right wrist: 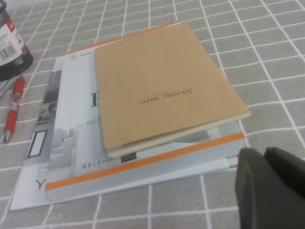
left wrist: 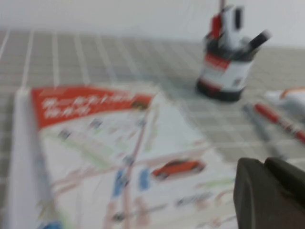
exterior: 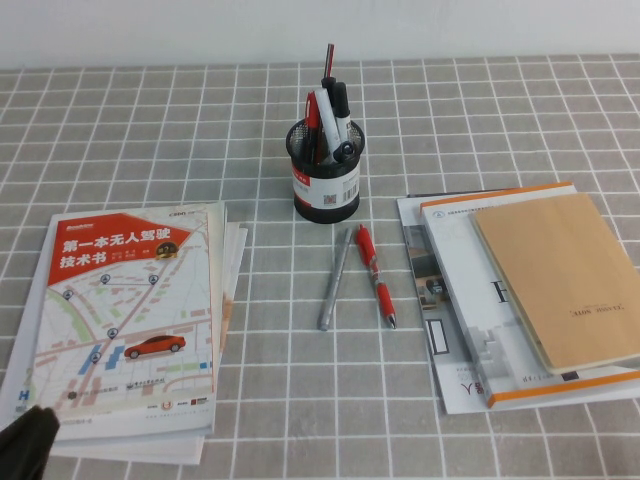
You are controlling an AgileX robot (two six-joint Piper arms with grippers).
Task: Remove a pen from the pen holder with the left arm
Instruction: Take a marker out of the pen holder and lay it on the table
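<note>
On the gray tabletop (exterior: 500, 110), a map book (exterior: 130, 300) lies left, w/ left hand (left wrist: 263, 167) clenched, empty, by its near corner. Right hand (right wrist: 263, 155), clenched too, is near the tan notebook (exterior: 560, 280). Pen holder (exterior: 327, 185) stands mid, pens (exterior: 338, 105) inside; silver pen (exterior: 335, 280) & red pen (exterior: 376, 277) lie in front.

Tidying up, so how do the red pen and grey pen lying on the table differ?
The red pen is bright red; the grey pen is silvery. The red pen's near end angles right, the grey pen's left. Both lie flat before the holder. The left gripper, jaws shut, is by the booklet; the right gripper is beside the notebook.
</note>
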